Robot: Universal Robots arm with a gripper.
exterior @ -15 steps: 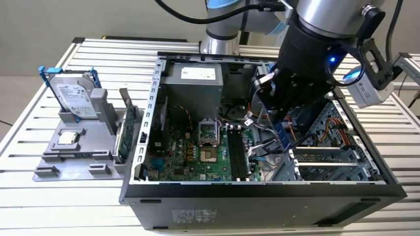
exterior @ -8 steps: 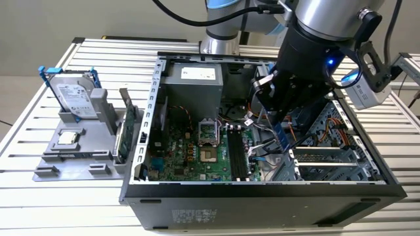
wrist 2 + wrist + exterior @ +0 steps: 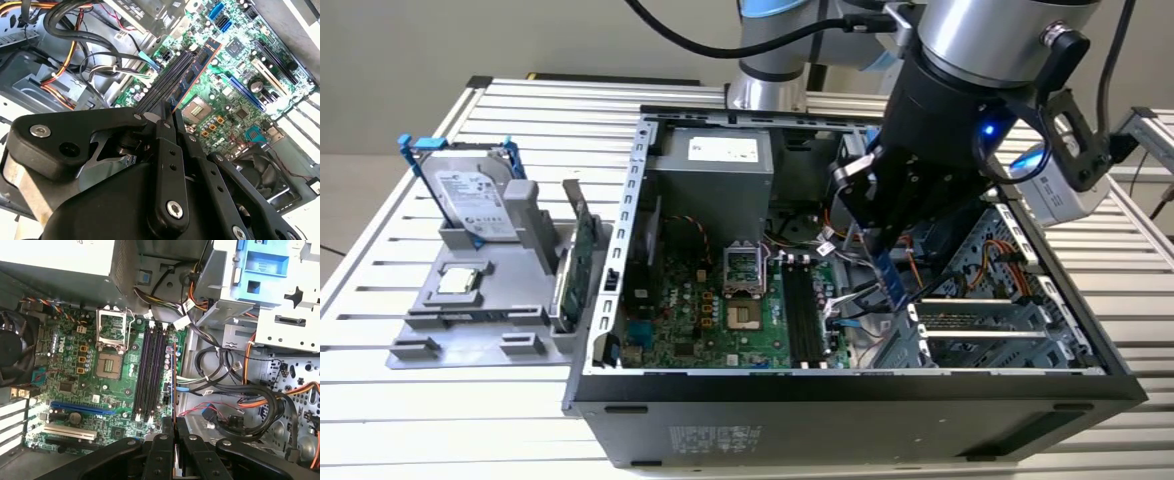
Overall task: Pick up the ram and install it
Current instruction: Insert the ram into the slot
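Observation:
The ram (image 3: 895, 277), a narrow dark stick with blue chips, hangs edge-down inside the open computer case (image 3: 854, 385), and my gripper (image 3: 883, 243) is shut on its upper part. It is above the motherboard, just to the exterior view's right of the black memory slots (image 3: 803, 310) and apart from them. In the second wrist view the ram (image 3: 196, 67) runs out from the gripper (image 3: 170, 109) alongside the slots (image 3: 165, 80). In the first wrist view the ram (image 3: 173, 385) shows edge-on as a thin line beside the slots (image 3: 150, 375), held between the fingers (image 3: 161, 445).
A grey holder (image 3: 480, 320) at the exterior view's left carries a silver hard drive (image 3: 467, 195) in a blue bracket, a green card (image 3: 580, 260) and a processor (image 3: 460, 282). Cable bundles (image 3: 235, 405), the processor socket (image 3: 110, 365) and the drive cage (image 3: 280, 300) crowd the case.

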